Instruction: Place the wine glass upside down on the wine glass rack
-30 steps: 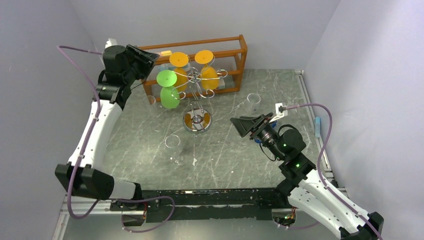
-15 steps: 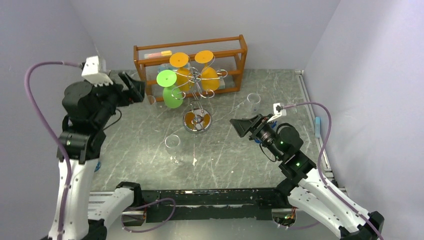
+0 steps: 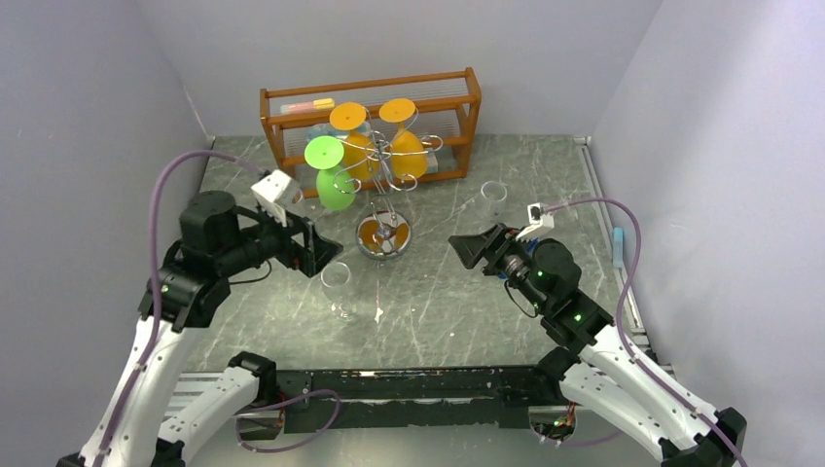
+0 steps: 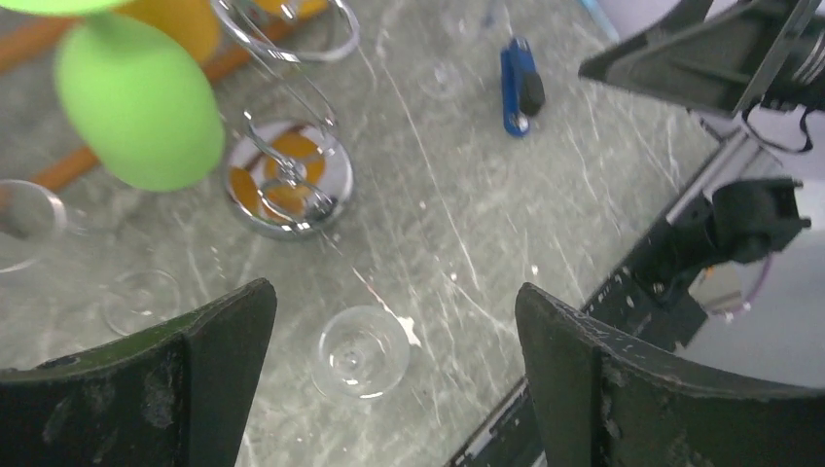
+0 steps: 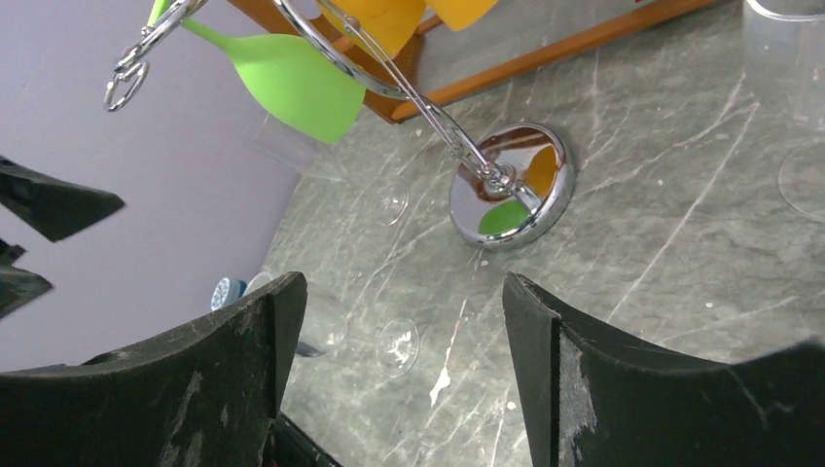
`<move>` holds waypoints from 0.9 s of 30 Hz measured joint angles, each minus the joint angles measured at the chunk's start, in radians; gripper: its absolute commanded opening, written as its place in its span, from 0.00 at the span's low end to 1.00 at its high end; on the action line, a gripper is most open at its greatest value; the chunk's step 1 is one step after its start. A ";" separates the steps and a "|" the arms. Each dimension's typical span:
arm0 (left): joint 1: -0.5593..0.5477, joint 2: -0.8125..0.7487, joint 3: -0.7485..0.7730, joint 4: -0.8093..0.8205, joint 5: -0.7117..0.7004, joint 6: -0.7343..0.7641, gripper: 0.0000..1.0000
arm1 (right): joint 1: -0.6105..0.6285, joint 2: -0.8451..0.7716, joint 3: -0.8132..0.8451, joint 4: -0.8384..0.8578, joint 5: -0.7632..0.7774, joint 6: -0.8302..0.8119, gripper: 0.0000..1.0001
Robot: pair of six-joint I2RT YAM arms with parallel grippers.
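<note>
- Wine glass (image 3: 336,276) and rack both stand on the grey stone-look surface (image 3: 467,311). The glass is upright and in the open, nearer you than the rack.
- Your rack (image 3: 383,236) sits in front of the wooden shelf (image 3: 467,97). It already carries a green glass (image 3: 331,185) and orange ones hung bowl-down, so there are not many free hooks.
- Left jaws (image 4: 394,297) are spread wide and hold nothing. In the wrist view the glass shows between the two tips, looking down into its bowl. From above it is just beside them, not touching. I cannot tell how far the jaws hang above the rim.
- Right jaws (image 5: 404,282) are also wide apart and empty. They are aimed toward the rack's shiny base and are well apart from the glass, so I judge the left arm the natural one for the pick.
- Treat the glass as light, rigid, slick and brittle. Thin clear walls give no warning before they crack, and the tall, narrow shape will likely tip at a sideways nudge.
- Take hold low on the bowl or at the stem, closing gently. A stem grip probably leaves the foot free to slide into a hook once the glass is turned over.
- Mind the transparency. The rim and foot are faint against the pale surface, so line up with the wrist view before you close.
</note>
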 measured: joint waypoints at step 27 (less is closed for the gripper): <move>-0.085 0.195 -0.223 -0.052 0.055 -0.068 0.54 | 0.000 -0.048 -0.091 0.000 0.057 0.054 0.75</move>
